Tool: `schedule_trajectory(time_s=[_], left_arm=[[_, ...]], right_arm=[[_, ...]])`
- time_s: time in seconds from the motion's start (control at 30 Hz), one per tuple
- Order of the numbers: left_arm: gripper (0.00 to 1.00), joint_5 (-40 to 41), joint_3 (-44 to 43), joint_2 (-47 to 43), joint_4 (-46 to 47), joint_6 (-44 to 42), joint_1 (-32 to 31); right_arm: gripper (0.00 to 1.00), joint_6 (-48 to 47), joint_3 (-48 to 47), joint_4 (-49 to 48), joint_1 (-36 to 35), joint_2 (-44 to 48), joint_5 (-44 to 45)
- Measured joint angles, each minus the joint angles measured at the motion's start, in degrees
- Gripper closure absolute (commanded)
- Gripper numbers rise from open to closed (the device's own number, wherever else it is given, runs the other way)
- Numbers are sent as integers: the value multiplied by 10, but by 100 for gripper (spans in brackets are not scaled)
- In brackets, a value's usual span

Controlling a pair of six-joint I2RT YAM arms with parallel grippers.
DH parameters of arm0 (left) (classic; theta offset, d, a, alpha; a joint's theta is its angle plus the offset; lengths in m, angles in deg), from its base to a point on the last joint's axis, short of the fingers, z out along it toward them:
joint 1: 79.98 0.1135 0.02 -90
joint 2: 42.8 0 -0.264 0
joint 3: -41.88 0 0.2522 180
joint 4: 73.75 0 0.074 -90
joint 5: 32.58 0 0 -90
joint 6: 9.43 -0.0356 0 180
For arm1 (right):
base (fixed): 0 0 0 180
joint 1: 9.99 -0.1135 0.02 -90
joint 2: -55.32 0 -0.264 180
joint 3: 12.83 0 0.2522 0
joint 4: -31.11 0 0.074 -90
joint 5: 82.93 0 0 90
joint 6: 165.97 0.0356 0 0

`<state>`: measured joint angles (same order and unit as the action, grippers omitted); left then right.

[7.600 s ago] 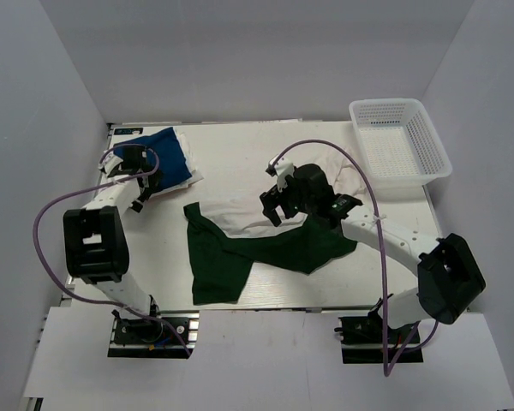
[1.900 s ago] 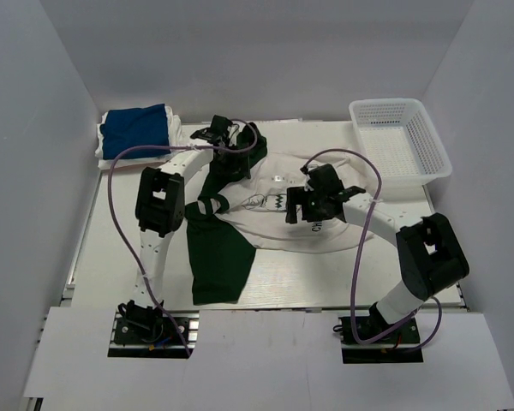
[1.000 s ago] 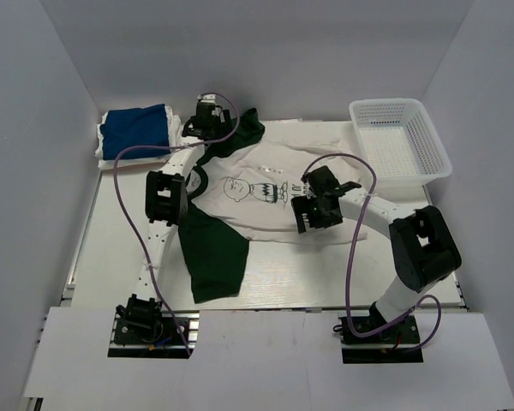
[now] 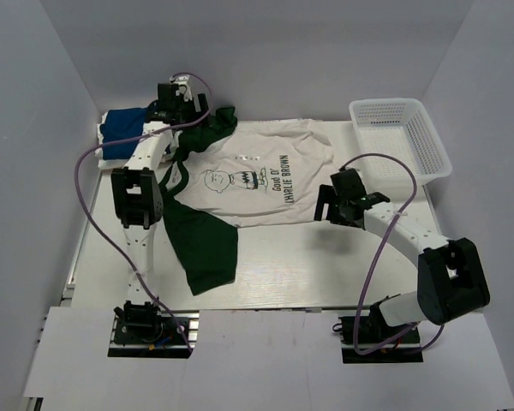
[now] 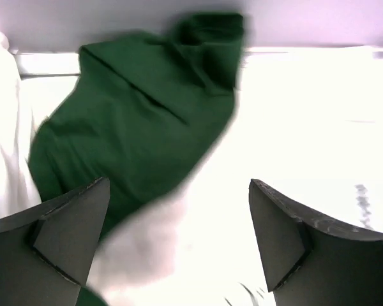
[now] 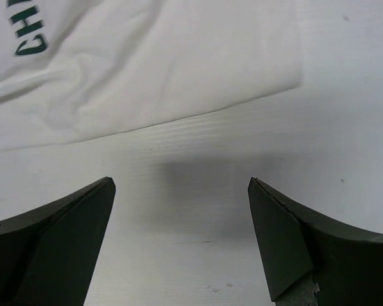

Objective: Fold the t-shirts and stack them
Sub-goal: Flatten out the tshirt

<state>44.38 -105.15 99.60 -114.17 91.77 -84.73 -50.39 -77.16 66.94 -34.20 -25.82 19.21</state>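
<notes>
Here the white cloth t-shirt with cartoon-face print lies spread flat by the table's far edge, long axis left to right. Its collar, between the dark green sleeves, is at the left gripper; its hem is just ahead of the right gripper. Both grippers are released and empty.

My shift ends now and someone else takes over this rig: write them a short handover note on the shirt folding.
Left pincer: open, over the white shirt's bunched far green sleeve.
Right pincer: open, over the table just off the white shirt's corner.
Blue shirt: folded, far left corner.
White shirt: spread flat, print up, unfolded. The green parts are its sleeves.
Left to do: fold white, stack it with blue.
</notes>
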Motion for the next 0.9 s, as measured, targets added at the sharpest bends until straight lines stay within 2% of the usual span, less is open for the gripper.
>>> schedule_trajectory(time_s=[0.1,0.3,0.53,0.73,0.9], left_arm=[[1,-12,103,-108,-17,13,-8],[1,-40,464,-388,-8,65,-31],[1,-5,796,-655,-121,176,-72],[1,2,926,-813,-216,262,-83],[1,4,996,-806,-243,307,-91]], right_arm=[[10,26,16,-3,21,16,17],[10,44,37,-36,55,28,30],[10,41,46,-76,92,17,20],[10,42,64,-113,112,-10,-14],[10,38,65,-122,116,-31,-33]])
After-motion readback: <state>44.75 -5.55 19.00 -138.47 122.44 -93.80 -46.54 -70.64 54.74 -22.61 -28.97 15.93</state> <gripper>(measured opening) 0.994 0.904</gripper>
